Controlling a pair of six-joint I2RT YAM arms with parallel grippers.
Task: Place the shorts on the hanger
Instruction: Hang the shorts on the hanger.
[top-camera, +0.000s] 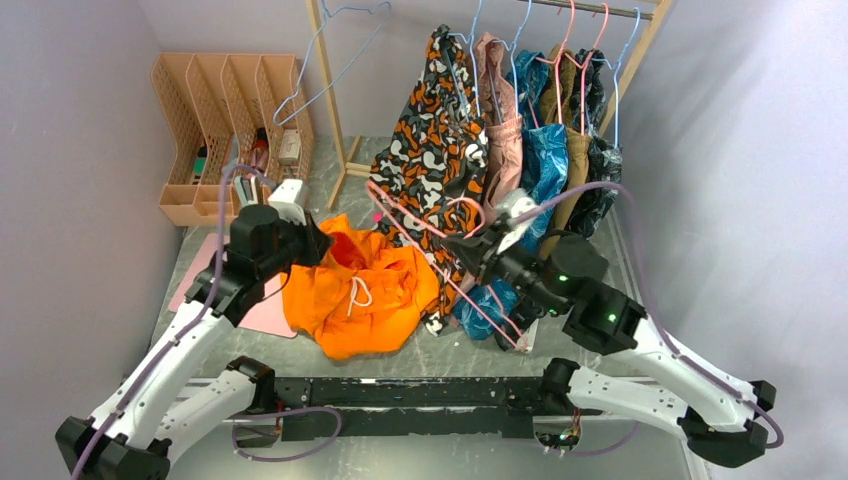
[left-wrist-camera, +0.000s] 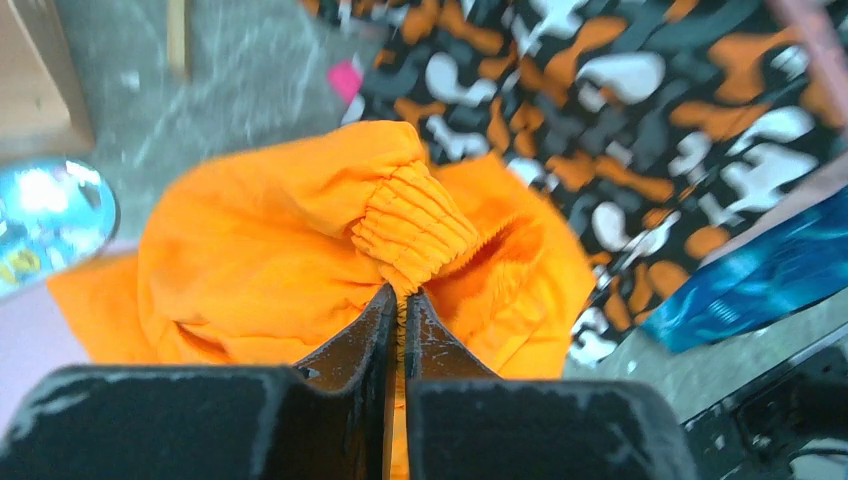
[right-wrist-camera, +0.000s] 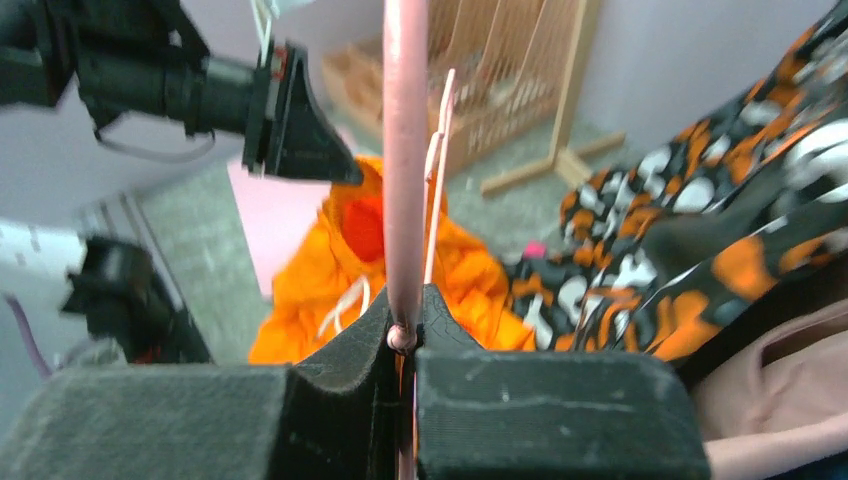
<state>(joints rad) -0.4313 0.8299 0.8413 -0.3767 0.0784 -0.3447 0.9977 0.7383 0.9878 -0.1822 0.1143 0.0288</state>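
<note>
- Shorts (top-camera: 360, 290): plain bright orange fabric, gathered elastic waistband, white drawstring. They lie crumpled in a heap near the middle of the desk (top-camera: 455, 358), towards its left edge. One side is lifted at the waistband, and the drawstring shows on top of the heap.
- Left pincer (left-wrist-camera: 400, 300): black, two fingers, clamped tight on a bunched fold of the orange waistband. It is held above the left part of the heap.
- Hanger (right-wrist-camera: 405, 150): thin pink wire, triangular. It is held off the desk just right of the shorts and slants from the far side towards the near edge.
- Right pincer (right-wrist-camera: 403, 335): black, two fingers, closed on the pink wire, which passes between its jaws.
- Patterned garment (top-camera: 440, 140): orange, black and white, hanging from the wooden rail rack (top-camera: 330, 100) at the far edge. Its lower hem reaches the desk beside the shorts.
- Flat pink mat (top-camera: 265, 315): near the left edge, partly under the shorts.
- Peach slotted file organiser (top-camera: 220, 110): at the far left corner.
</note>
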